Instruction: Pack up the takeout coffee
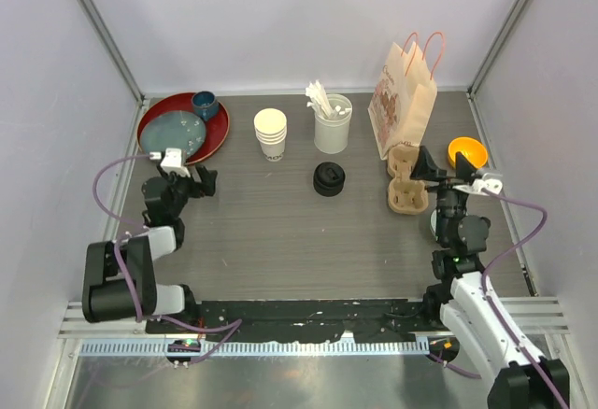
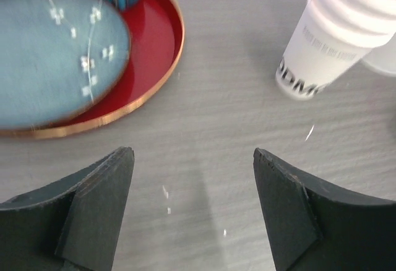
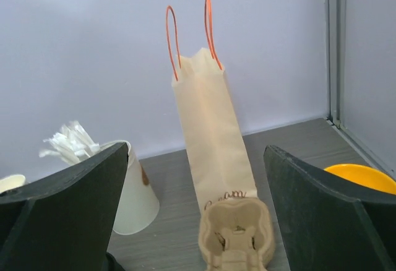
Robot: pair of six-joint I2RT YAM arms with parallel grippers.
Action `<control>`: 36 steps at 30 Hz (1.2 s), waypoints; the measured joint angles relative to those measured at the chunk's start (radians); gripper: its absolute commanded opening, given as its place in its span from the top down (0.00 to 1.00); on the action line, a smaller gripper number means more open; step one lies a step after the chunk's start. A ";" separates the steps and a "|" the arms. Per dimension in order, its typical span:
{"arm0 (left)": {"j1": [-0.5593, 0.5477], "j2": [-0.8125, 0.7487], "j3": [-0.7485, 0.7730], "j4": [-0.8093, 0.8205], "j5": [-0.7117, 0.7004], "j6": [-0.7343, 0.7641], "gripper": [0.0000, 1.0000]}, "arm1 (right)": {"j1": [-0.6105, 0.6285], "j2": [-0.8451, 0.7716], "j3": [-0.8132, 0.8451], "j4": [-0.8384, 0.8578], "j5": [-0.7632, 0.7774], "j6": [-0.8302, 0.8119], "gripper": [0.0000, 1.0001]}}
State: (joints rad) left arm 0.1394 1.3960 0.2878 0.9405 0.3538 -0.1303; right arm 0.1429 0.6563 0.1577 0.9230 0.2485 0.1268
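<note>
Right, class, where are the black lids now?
In the top view, the black lids sit mid-table, on the near side of the white stick holder and left of the tan cup carrier.

Bright, even light — faint shadows, slight blur in left wrist view.
</note>
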 measured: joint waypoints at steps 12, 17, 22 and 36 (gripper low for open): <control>-0.149 -0.183 0.616 -0.939 0.207 0.299 0.24 | 0.000 0.043 0.389 -0.694 -0.154 0.130 0.08; -0.391 -0.027 1.017 -1.318 0.204 0.460 0.24 | 0.000 0.088 0.411 -0.846 -0.265 0.111 0.08; -0.531 0.167 1.290 -1.482 0.105 0.521 0.29 | 0.000 0.077 0.412 -0.929 -0.322 0.066 0.07; -0.610 0.595 1.648 -1.712 -0.140 0.477 0.38 | 0.000 0.091 0.419 -0.986 -0.364 0.014 0.07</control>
State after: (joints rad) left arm -0.4709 1.9907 1.9362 -0.7719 0.2142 0.3470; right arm 0.1429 0.7471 0.5770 -0.0631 -0.1158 0.1410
